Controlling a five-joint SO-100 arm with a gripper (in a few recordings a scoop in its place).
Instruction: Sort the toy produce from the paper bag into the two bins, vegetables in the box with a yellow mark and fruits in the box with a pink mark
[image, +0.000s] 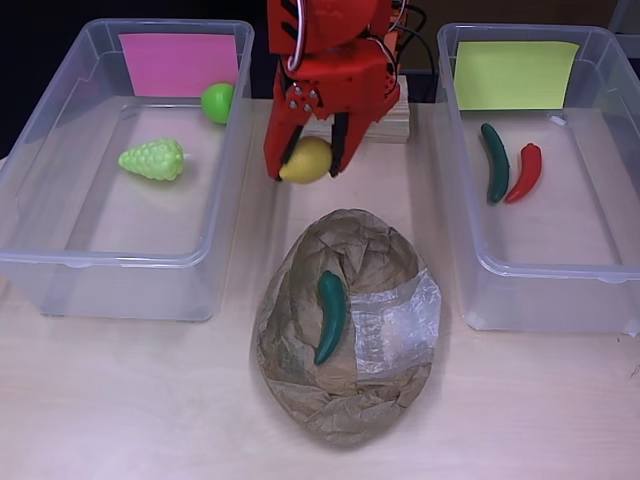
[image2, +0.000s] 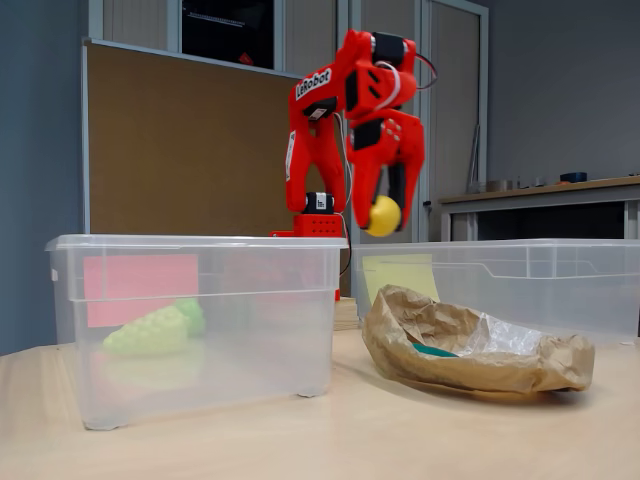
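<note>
Seen from overhead, the paper bag (image: 345, 335) lies near, in the middle of the table (image: 120, 400), with a pepper (image: 330, 316) on it; the left bin (image: 60, 250) holds grapes (image: 153, 159) and, farther back, a ball (image: 217, 102); the right bin (image: 600, 270) holds two peppers (image: 508, 166) side by side; between the bins, beyond the bag, the gripper (image: 305, 165) holds a lemon (image: 306, 160) above the table.

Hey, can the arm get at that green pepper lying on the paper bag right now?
Probably not yet. The green pepper lies exposed on top of the paper bag with nothing covering it, but the gripper is raised and already shut on a yellow lemon, so it would likely have to drop that first.
</note>
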